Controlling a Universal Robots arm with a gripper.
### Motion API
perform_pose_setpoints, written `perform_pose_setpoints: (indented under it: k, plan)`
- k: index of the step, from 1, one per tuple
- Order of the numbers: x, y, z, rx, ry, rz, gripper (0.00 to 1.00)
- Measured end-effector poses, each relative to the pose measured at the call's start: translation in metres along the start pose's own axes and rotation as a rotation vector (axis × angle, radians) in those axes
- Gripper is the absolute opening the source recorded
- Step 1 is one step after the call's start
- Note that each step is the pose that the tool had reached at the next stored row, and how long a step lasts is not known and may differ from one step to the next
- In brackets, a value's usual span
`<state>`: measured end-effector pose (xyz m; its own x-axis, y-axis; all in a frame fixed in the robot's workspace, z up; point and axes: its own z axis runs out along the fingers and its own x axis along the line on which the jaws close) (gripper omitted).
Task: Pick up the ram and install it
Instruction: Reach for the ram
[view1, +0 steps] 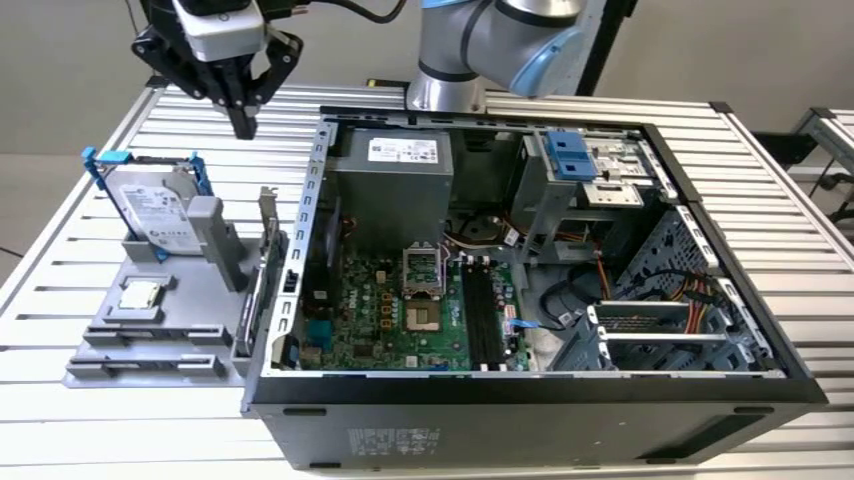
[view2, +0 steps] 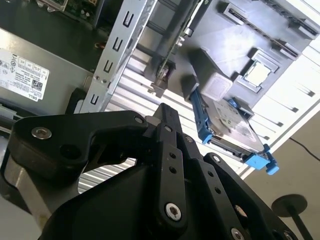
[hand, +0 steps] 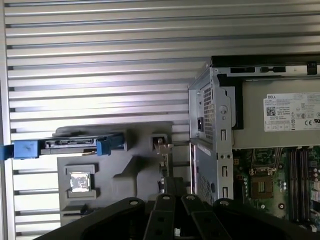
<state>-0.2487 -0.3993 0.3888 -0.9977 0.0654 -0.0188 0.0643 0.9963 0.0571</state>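
The ram (view1: 258, 290) is a slim dark stick standing on edge in the grey holder (view1: 147, 340), in the slots at the holder's front. In the second wrist view it shows edge-on (hand: 162, 160) (view2: 175, 45). My gripper (view1: 244, 128) hangs high above the table at the exterior view's far left, behind the holder and well apart from the ram. Its black fingers (view2: 164, 115) meet in a point with nothing between them.
The open computer case (view1: 534, 385) takes up the middle, with the motherboard's memory slots (view1: 487, 310) facing up. On the holder stand a silver hard drive in a blue frame (view1: 147, 210) and a small square processor chip (view1: 140, 295). Slatted metal table all around.
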Motion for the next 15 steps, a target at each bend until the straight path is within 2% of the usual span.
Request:
perform_pose_setpoints:
  k: [15]
  plan:
    - [0.0190,-0.0012,-0.0005,0.0001,0.0000,0.000,0.00]
